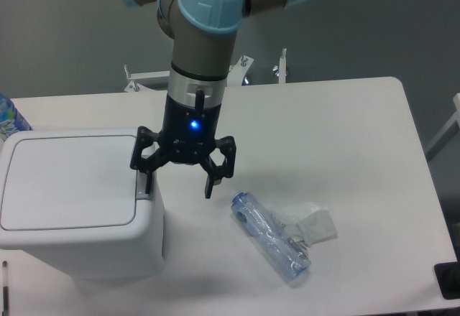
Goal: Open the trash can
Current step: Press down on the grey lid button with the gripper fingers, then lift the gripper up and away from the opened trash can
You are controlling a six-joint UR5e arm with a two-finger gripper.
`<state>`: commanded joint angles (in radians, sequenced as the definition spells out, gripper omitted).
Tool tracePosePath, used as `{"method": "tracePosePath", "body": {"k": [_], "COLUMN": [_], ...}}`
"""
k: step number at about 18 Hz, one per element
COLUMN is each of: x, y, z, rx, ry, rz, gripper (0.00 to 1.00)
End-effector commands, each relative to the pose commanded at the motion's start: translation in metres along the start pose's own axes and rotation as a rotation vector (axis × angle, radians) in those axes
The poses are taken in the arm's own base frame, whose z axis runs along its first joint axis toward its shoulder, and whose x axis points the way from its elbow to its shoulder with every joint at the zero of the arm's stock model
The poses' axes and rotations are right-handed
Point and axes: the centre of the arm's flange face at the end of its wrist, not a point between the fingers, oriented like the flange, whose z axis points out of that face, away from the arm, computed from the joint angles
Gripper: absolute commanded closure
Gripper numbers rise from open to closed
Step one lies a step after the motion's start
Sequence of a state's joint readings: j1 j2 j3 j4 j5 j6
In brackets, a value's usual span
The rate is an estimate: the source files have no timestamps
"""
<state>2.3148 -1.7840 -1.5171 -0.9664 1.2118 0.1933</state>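
The trash can (72,208) is a large white boxy bin at the left of the table, its flat lid (68,179) lying closed. A small grey latch (144,187) sits at the lid's right edge. My gripper (177,189) hangs open just right of the bin, fingers pointing down. Its left finger (147,179) rests on or just above the latch, and its right finger (209,184) hangs over the table beside the bin. Nothing is held between them.
A clear plastic bottle (269,237) lies on its side to the right of the gripper, with a crumpled white paper (313,222) next to it. Another bottle's blue label (8,118) shows at the far left edge. A dark object (449,280) sits at the bottom right corner.
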Motion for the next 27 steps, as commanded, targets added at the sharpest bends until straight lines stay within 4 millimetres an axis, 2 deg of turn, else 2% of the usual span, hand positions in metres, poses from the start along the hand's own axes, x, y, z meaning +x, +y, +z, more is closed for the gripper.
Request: {"method": "tracePosePath", "body": {"k": [11,14,16,19,22,25,27], "x": [0.000,0.004,0.000,-0.035,-0.072,-0.100,-0.133], "y": [0.000,-0.016,-0.038,-0.051,-0.043,-0.024,-0.011], "z": [0.000,-0.019,-0.047,-0.078,-0.091,-0.079,-0.083], "rx": [0.003,0.055,0.117,0.157,0.110,-0.009,-0.101], "ry": [-0.001,-0.011,-0.044,-0.165,-0.302,-0.337,-0.373], "rz": [0.001,0.019,0.033,0.036,0.094,0.188,0.222], "gripper": [0.00,0.00,0.00,0.00,0.00,0.00,0.00]}}
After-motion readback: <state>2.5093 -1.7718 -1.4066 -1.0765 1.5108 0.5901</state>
